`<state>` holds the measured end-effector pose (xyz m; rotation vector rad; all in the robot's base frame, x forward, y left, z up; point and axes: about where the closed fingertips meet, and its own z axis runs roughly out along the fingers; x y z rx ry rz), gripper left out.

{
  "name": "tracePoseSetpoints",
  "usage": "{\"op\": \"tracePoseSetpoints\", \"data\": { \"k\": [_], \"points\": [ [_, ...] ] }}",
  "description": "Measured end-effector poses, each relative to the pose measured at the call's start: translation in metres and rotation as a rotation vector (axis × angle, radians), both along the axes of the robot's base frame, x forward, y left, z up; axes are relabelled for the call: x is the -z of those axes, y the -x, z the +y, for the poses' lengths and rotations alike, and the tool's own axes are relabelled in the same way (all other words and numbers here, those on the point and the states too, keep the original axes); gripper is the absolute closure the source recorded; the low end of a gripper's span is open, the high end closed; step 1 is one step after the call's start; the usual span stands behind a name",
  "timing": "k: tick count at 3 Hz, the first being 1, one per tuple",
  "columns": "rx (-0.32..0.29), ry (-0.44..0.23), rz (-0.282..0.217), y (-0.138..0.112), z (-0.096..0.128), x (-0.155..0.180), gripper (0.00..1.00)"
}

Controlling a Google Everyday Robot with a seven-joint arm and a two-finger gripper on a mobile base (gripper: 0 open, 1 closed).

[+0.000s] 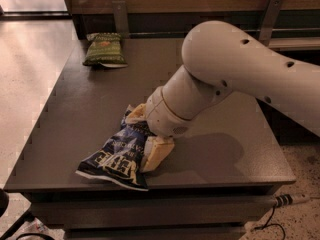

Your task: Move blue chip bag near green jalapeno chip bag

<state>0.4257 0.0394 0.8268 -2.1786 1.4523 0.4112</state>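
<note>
Spread end effector [139, 142] astride blue chip bag [112, 156] by worktop's [90, 114] front edge, evidently to grasp it and move it near far-left green jalapeno chip bag [104, 49].

One camera is looking steeply down over the desk [85, 114] from its near side, close in. The gripper [146, 135] is sitting centre-frame, above the desk's front half.

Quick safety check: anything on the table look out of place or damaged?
Nothing spilled or damaged. The blue chip bag lies crumpled by the front edge, gripper at it, far from the green jalapeno chip bag.
</note>
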Motion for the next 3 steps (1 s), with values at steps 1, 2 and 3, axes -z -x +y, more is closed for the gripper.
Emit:
{"op": "tracePoseSetpoints", "data": {
  "k": [1,2,3],
  "points": [
    [-0.003,0.001,-0.001,0.0010,0.0010,-0.0004,0.64],
    [-0.004,0.002,-0.002,0.0017,0.0016,-0.0010,0.87],
    [-0.005,0.002,-0.002,0.0017,0.0016,-0.0048,1.00]
  ]
}}
